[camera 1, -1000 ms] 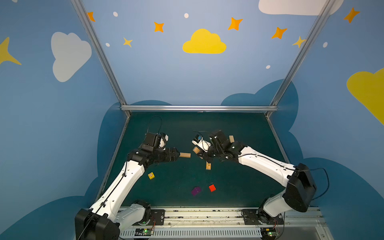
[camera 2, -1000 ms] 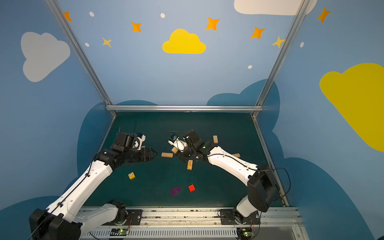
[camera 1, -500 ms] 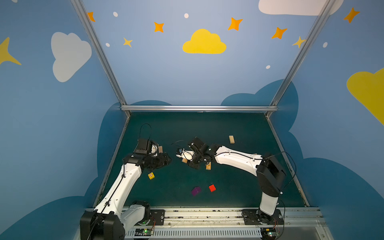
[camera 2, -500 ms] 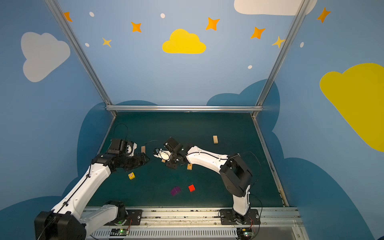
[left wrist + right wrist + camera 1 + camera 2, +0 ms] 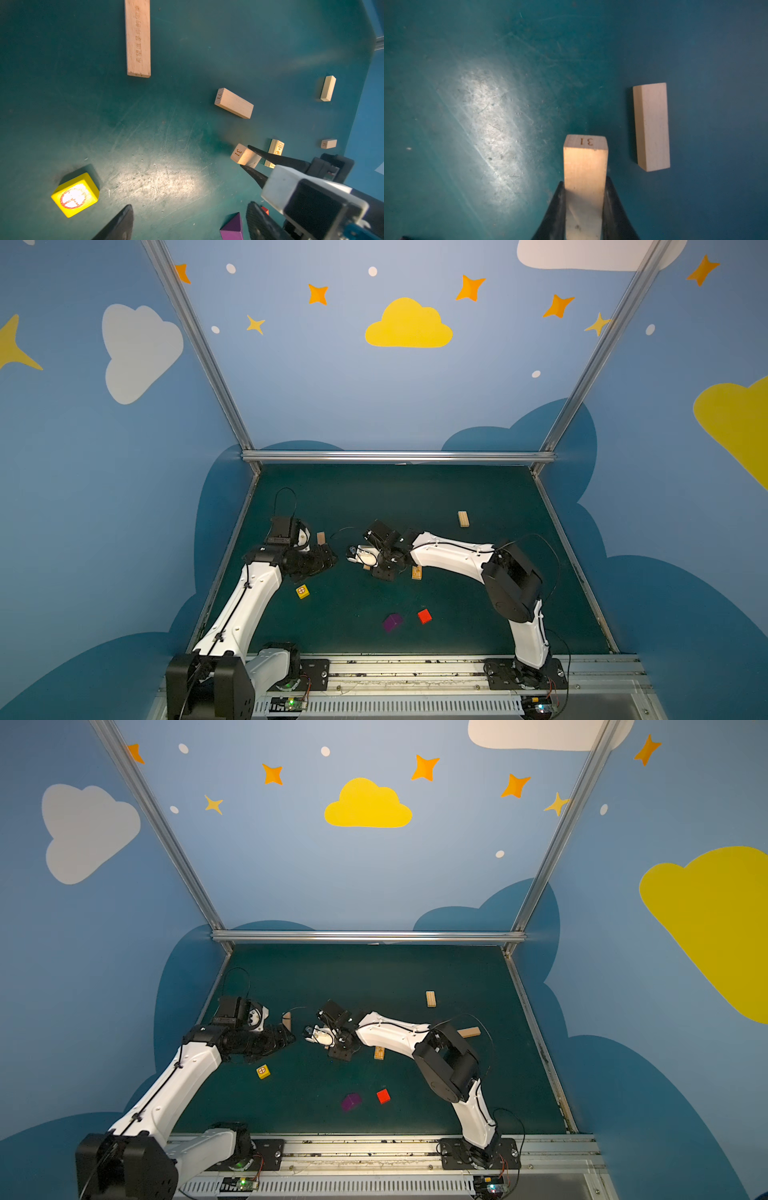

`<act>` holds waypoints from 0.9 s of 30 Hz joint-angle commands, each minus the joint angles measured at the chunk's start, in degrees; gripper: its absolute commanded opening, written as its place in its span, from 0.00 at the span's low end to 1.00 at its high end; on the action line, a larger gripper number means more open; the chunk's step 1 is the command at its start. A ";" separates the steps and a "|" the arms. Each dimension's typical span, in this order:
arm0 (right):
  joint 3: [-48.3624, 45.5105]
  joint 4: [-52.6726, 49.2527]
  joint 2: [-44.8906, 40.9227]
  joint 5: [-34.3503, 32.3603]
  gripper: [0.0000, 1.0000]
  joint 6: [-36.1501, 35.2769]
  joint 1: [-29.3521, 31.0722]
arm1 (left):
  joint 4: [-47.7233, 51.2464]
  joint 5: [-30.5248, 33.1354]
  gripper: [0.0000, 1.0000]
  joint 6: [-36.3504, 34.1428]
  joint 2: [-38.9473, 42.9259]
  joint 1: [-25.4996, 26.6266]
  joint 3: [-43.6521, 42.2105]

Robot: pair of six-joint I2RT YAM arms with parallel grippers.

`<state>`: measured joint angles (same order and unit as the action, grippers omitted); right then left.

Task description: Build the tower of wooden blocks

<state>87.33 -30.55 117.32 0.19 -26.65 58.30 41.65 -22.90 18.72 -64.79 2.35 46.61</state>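
Looking for the tower? Any sign of it yet?

Nope. Seeing no block stacked on another. Just finding wood blocks lying apart, all over the green table (image 5: 457,630).

Holding anything in the right tool (image 5: 584,185)?

Yes! Clamped tight on the block marked 31 (image 5: 585,162), near the middle of the table. Hard to tell whether lifted a bit or touching the table.

And the left tool (image 5: 191,204)?

Spread wide apart, holding nothing. Hanging over bare table, near the yellow cube (image 5: 74,195).

Waiting to be picked up, what else?

Counting now: a plank (image 5: 138,37) close to the left tool, a block marked 72 (image 5: 233,103) near the held one, a block with orange print (image 5: 416,573) down by the right arm (image 5: 449,558). Then a far block (image 5: 463,519) at the back, and a last block (image 5: 469,1032) peeking out behind the right arm's elbow. Plus a red cube (image 5: 424,616) and a purple triangular block (image 5: 392,622), side by side near the front.

So, hardly started?

Guessing so. Only gripping the first piece. Left to do: pick a spot, lay blocks down flat, stack more on top, then add the little cubes. Nearly all of the building yet to come.
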 commanded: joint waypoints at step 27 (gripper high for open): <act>4.03 -0.77 -2.07 -2.06 0.53 0.01 2.12 | 0.52 -3.01 0.84 -2.24 -0.01 -0.20 0.68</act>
<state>93.03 -33.21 121.64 -2.37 -27.29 59.83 42.22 -25.15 17.54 -65.63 2.22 46.61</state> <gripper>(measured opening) 0.530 0.842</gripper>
